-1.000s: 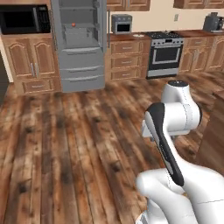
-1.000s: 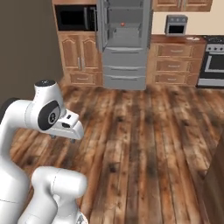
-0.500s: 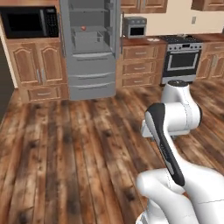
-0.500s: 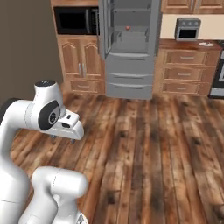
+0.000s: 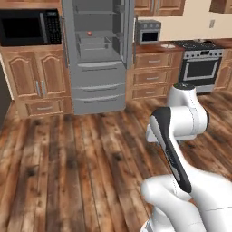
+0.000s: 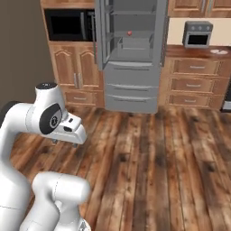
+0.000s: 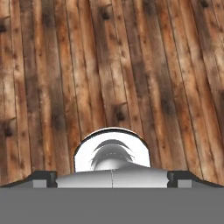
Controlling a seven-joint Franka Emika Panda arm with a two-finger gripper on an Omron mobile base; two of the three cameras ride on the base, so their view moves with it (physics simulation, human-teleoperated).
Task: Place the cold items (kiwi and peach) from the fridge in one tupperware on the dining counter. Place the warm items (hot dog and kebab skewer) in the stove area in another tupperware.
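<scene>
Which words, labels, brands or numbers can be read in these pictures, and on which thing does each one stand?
There is no readable text.
Microwave: its control panel shows small marks, too blurred to read.
Small countertop oven: no legible label.
Fridge, stove and wooden cabinets: plain surfaces without lettering.

Even, flat rendered light around me, no glare. The fridge [image 5: 99,54] interior sits evenly grey; left of it the room edge falls dark. Everything looks soft, coarse, slightly blurred.
</scene>
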